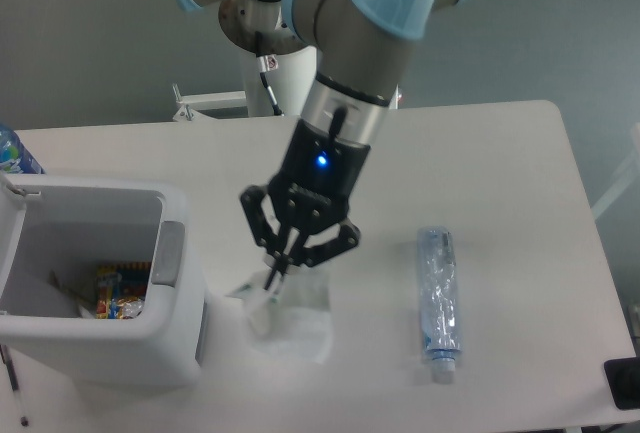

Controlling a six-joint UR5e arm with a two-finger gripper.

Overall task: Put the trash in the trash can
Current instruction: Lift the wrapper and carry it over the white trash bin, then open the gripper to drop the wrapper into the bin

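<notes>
While clamped, wrapper (291, 319) hanging lengthwise downward.

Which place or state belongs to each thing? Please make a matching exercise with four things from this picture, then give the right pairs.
Things:
1. wrapper
2. crushed bottle
3. bin
4. pincer

Places or states:
A. lies flat on the table's right part, untouched
B. stands at the table's left edge, open on top, with colourful rubbish inside
C. hangs above the table, pinched at its upper edge
D. shut on a thin plastic sheet

Pairs: 1-C, 2-A, 3-B, 4-D
</notes>
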